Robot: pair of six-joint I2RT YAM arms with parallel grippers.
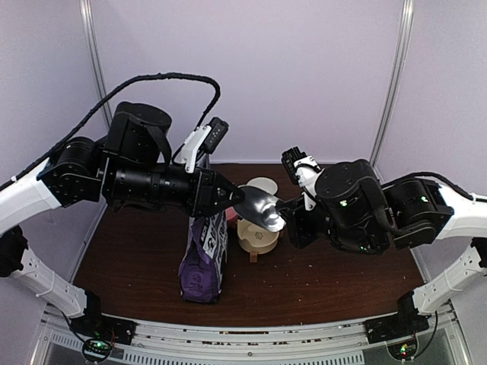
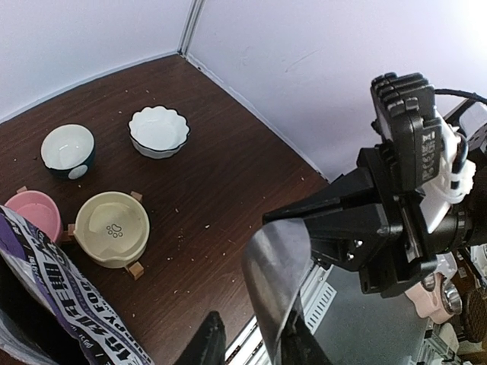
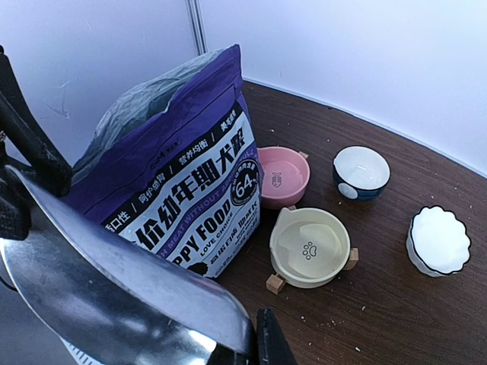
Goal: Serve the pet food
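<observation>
No pet food shows in any view. Above the table's middle hangs a silver scoop (image 1: 261, 207) (image 2: 278, 274) (image 3: 99, 289), its shiny inside bare. My right gripper (image 1: 283, 214) (image 3: 243, 346) is shut on its handle end. My left gripper (image 1: 237, 196) (image 2: 247, 334) reaches its bowl from the left. The scoop's wall lies against one finger (image 2: 304, 346), while a gap shows before the other finger (image 2: 202, 338). The purple-and-white bag (image 1: 204, 258) (image 3: 167, 175) (image 2: 53, 296) stands upright with its top open, below the left gripper.
A cream bowl (image 1: 257, 237) (image 2: 112, 226) (image 3: 310, 245) on wooden feet sits right of the bag. Near it are a pink bowl (image 2: 32, 211) (image 3: 281, 176), a dark-blue bowl (image 2: 68, 148) (image 3: 361, 171) and a white scalloped bowl (image 2: 158, 131) (image 3: 437, 241). Crumbs dot the brown table (image 1: 335, 277).
</observation>
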